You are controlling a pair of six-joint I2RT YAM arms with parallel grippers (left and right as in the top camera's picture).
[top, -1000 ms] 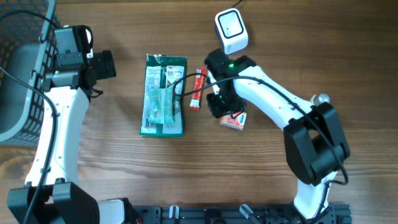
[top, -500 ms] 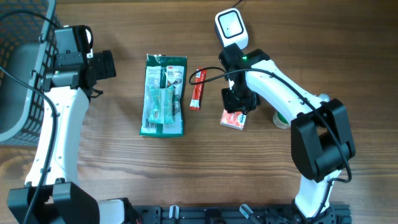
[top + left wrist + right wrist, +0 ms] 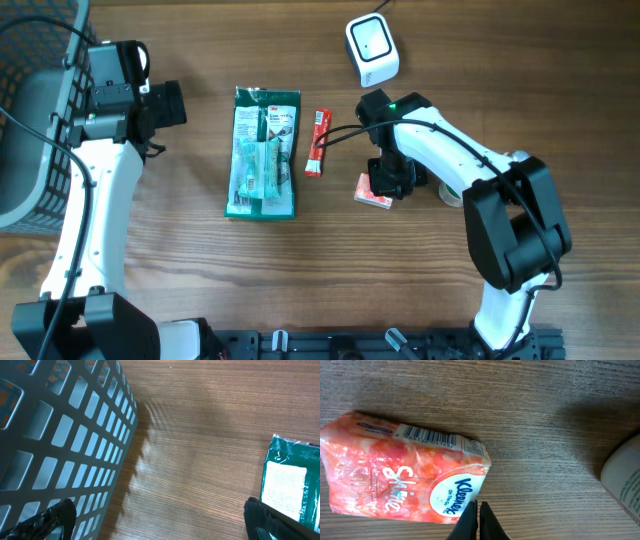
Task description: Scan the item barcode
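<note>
Overhead: right jaws closed at tissue pack, red stick nearby; left jaws spread.

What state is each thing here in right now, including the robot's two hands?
Tissue pack: lying flat on the table, barcode facing up.
Green packet: lying flat, nothing touching it.
Red stick: lying flat.
Scanner: resting on the table, nothing held over it.
Left end effector: open, holding nothing.
Right end effector: shut, tips at the tissue pack's edge.

Bright even light, overhead view sharp, basket close and soft-focused, faint lattice shadow on table
</note>
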